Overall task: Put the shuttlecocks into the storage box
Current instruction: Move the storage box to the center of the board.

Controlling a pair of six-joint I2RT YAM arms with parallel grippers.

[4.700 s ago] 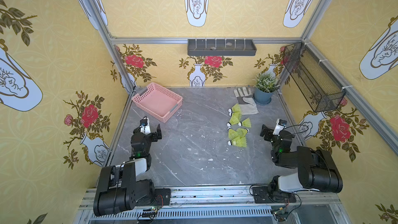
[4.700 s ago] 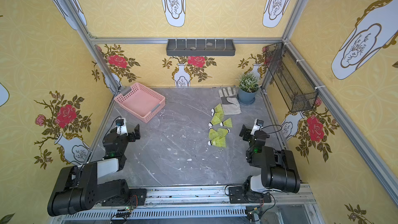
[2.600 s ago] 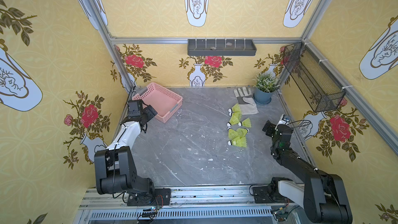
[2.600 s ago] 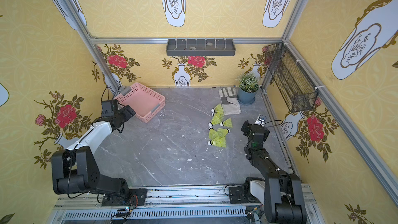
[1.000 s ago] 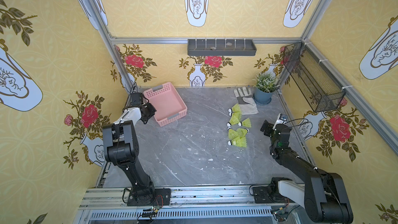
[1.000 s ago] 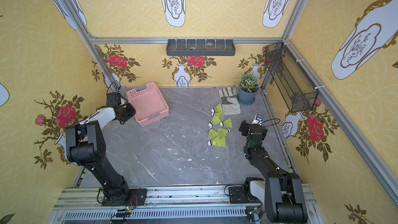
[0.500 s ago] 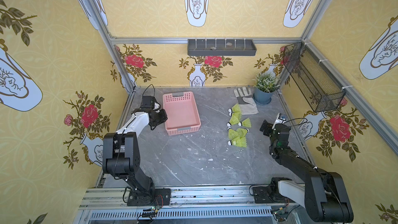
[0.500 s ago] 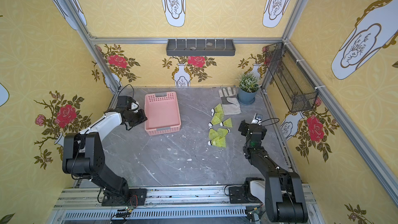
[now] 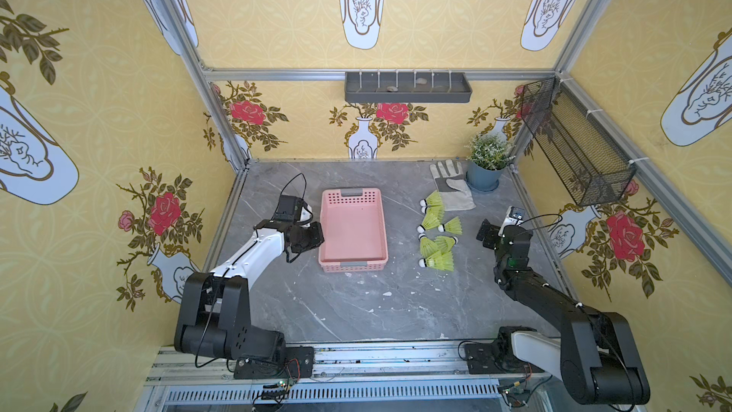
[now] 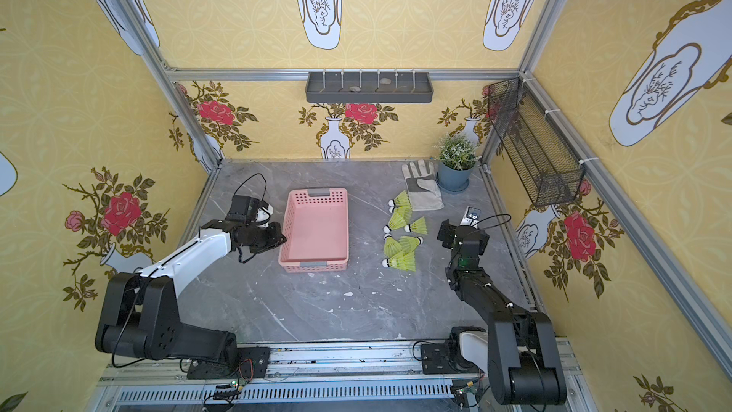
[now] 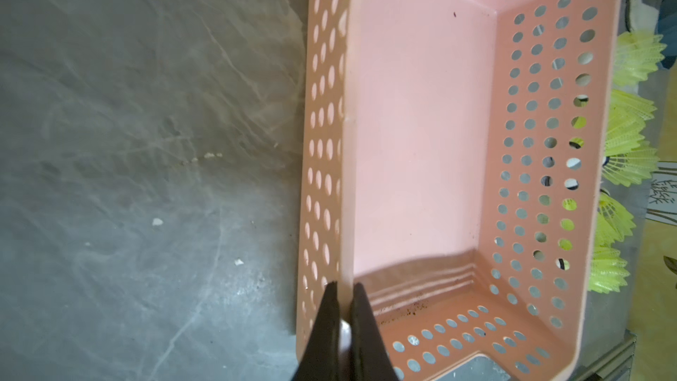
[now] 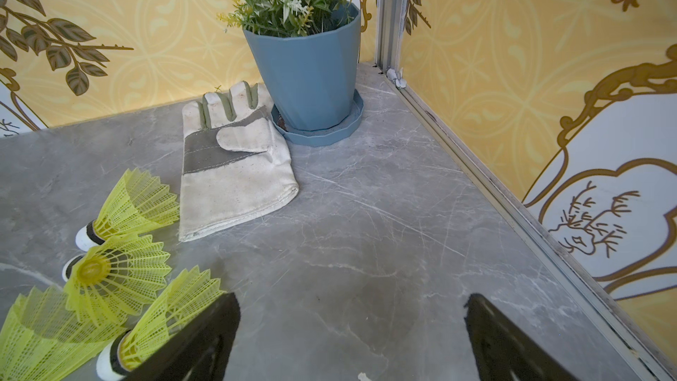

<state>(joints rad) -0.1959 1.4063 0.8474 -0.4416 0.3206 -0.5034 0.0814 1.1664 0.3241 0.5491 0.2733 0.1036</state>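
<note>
Dragged out of the back-left corner, the pink storage box (image 9: 352,231) now lies square in the middle of the surface (image 9: 356,311). It is empty, and the yellow-green shuttlecocks (image 9: 435,237) are clustered near its right long wall. My left tool (image 11: 342,311) pinches the rim of the left long wall. My right tool (image 12: 351,324) is spread wide and empty beside the cluster. I judge it best to slide the box low and slowly, stop short of the shuttlecocks, then release.
</note>
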